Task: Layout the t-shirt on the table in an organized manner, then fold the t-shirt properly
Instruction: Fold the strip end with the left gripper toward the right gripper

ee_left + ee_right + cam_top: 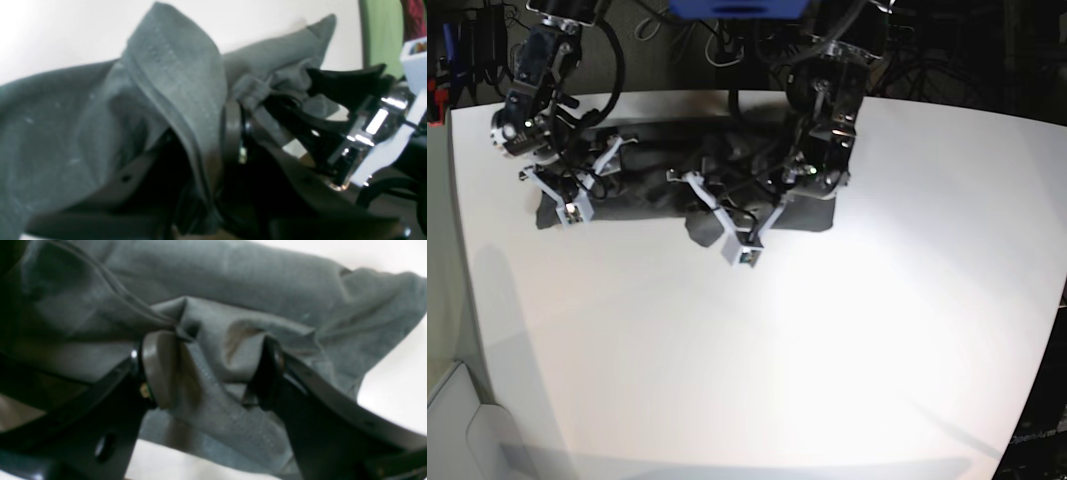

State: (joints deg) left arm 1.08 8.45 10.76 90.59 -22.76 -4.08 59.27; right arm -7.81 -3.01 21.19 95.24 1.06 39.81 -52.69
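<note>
The dark charcoal t-shirt [652, 188] lies bunched in a long strip along the far part of the white table [727, 350]. My left gripper [739, 248] is at the shirt's front edge near the middle. In the left wrist view the left gripper [240, 133] is shut on a hemmed fold of the shirt [176, 66] that drapes over it. My right gripper [572, 212] is at the shirt's left end. In the right wrist view the right gripper [215, 368] has its pads [160, 370] apart, with wrinkled shirt cloth [233, 283] lying between them.
Black and chrome hardware with a white bracket [373, 133] shows at the right of the left wrist view, close to the cloth. Cables and dark equipment [727, 40] stand behind the table's far edge. White tabletop [393, 383] shows beside the shirt.
</note>
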